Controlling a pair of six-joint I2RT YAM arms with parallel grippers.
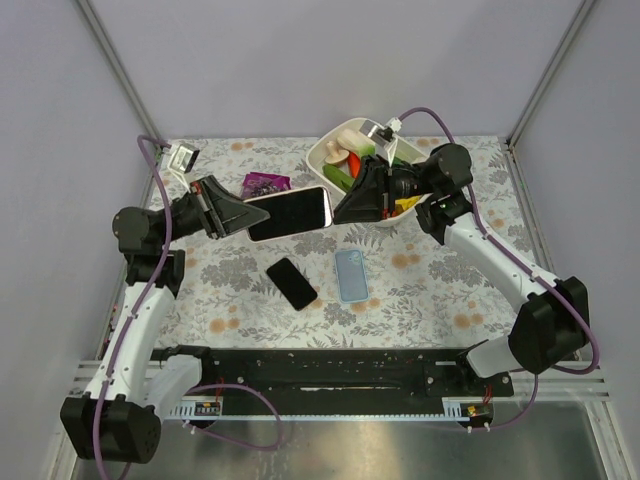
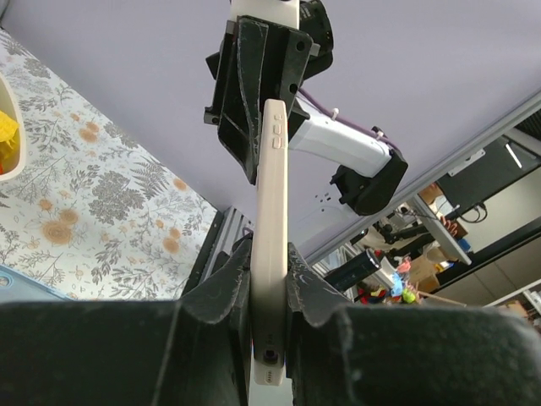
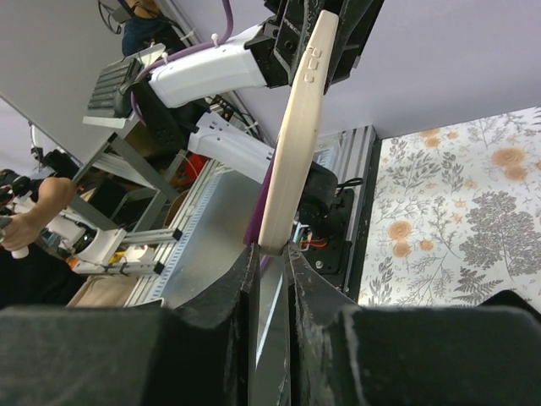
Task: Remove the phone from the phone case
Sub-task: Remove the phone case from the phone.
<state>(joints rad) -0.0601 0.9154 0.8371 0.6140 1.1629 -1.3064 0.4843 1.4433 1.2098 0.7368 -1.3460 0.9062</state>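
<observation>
We judge the step in hand to be the separation itself: the phone sits lifted off the bench, held in the air at the centre of the top view, dark screen up, inside its cream phone case.

The left gripper has one short end and the right gripper the other. In the left wrist view the left fingers are pinching that end across its thickness, one on each face. In the right wrist view the right fingers are likewise closed on the opposite end.

Just below the case's edge there, a thin grey strip runs down between the right fingers. We cannot tell whether it is the phone's own edge starting to come free or only a reflection. From the top view the phone looks fully seated, so we would call the removal not yet done.

The next move, as we read it, calls for one arm to anchor the case while the other bends or peels its rim back from a corner. The pinch on each end must be firm enough that nothing slips.

Below the held phone, towards the lower middle of the top view, a black handset and a light blue slab lie flat on the bench, near each other.
</observation>
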